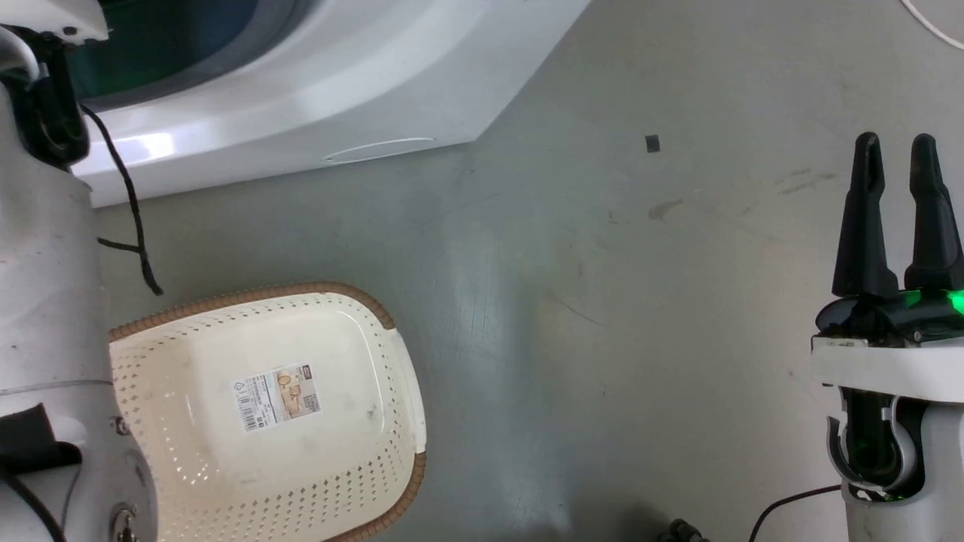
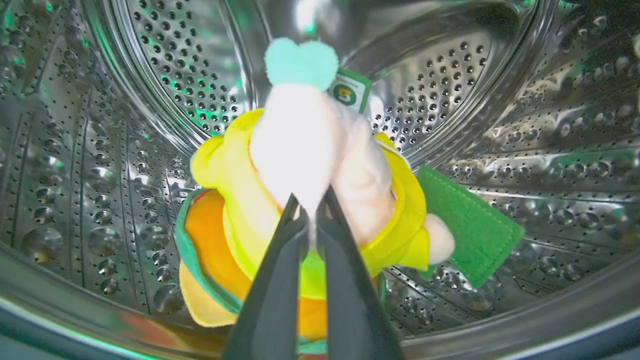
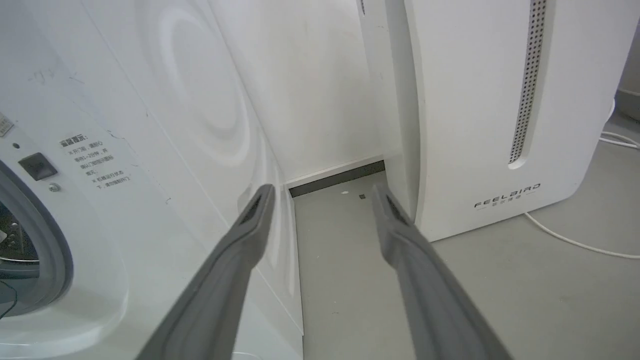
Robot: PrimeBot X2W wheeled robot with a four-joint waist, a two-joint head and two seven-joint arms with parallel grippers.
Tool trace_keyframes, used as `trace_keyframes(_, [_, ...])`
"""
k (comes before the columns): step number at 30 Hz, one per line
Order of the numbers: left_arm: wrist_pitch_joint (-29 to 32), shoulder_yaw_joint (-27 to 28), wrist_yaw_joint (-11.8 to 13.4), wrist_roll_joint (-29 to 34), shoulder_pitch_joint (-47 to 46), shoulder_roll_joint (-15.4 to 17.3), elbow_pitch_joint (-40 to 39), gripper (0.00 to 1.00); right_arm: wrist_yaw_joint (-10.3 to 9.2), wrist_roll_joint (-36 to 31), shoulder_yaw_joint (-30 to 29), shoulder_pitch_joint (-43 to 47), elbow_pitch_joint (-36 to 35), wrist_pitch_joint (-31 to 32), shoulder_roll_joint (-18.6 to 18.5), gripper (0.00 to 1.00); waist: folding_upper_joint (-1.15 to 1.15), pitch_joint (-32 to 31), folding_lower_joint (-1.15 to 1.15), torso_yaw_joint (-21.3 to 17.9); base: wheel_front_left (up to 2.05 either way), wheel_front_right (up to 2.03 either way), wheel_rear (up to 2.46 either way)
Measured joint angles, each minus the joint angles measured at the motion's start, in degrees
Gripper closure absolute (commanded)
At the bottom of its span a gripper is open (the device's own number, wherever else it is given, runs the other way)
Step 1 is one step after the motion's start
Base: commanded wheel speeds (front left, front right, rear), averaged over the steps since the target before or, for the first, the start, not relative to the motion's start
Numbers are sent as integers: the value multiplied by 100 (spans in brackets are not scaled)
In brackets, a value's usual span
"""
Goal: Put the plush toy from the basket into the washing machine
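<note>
Inside washing machine (image 2: 100,175), tool (image 2: 311,201) seemingly pinches plush toy (image 2: 300,145).

Grey scuffed floor (image 1: 602,339), white wall (image 3: 320,75) w/ dark skirting, white FEELBIRD appliance (image 3: 475,100) + cable (image 3: 575,242).

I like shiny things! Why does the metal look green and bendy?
Left wrist view: the washing machine drum mirrors green light, and the wide lens curves its rim; the plush toy looks washed out on top. Head view: green light glows under the right gripper.
</note>
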Motion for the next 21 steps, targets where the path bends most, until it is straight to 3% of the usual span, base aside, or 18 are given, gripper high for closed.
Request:
trace_keyframes(2, [-1,-18,29,111,-9,54,8,0,0,22,-9,-1,0,0,0,0,0,34,0,-27,0,0,0])
trace_keyframes(11, [-2,-49,66,233,273,37,168,0,0,0,-16,2,43,0,0,0,0,-277,-1,76,0,0,0])
trace_keyframes(21, [-2,-18,21,201,1237,-254,-101,0,0,-293,-41,114,64,0,0,0,0,-799,-1,277,0,0,0])
